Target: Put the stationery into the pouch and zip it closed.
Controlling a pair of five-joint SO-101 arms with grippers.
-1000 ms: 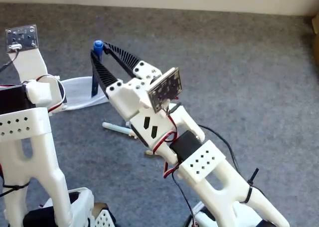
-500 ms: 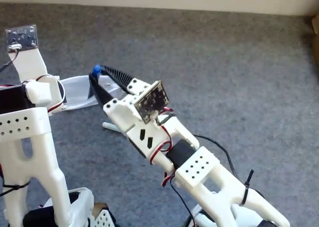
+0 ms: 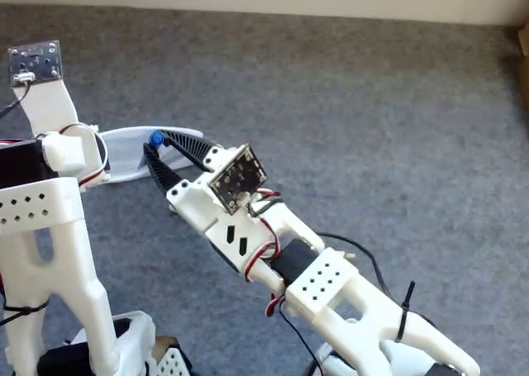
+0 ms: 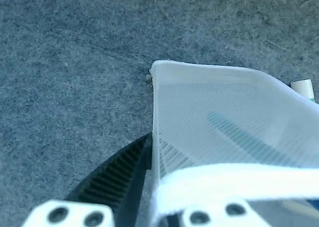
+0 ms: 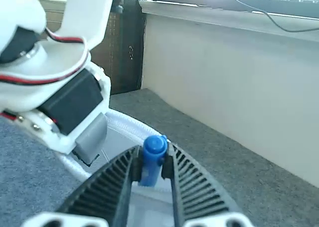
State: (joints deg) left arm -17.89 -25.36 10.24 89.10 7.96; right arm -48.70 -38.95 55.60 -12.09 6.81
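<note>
A white mesh pouch (image 3: 124,157) lies on the grey carpet at the left, and my left gripper (image 4: 152,153) is shut on its edge. In the left wrist view the pouch (image 4: 224,117) spreads away from the jaws, with a long dark shape showing through the mesh. My right gripper (image 3: 154,146) is shut on a blue pen (image 3: 155,137), held tilted right at the pouch's mouth. The right wrist view has the pen's blue cap (image 5: 154,144) between the black fingers (image 5: 192,182), above the pouch's white rim (image 5: 122,121).
The left arm (image 3: 50,194) stands close beside the right gripper. A white cylindrical end (image 4: 303,87) lies on the carpet just past the pouch. Grey carpet (image 3: 397,120) stretches open to the right, and a pale wall runs along the back.
My right gripper has come down and toward the left with the blue pen, from above the carpet to the pouch's mouth. The left arm has not moved.
</note>
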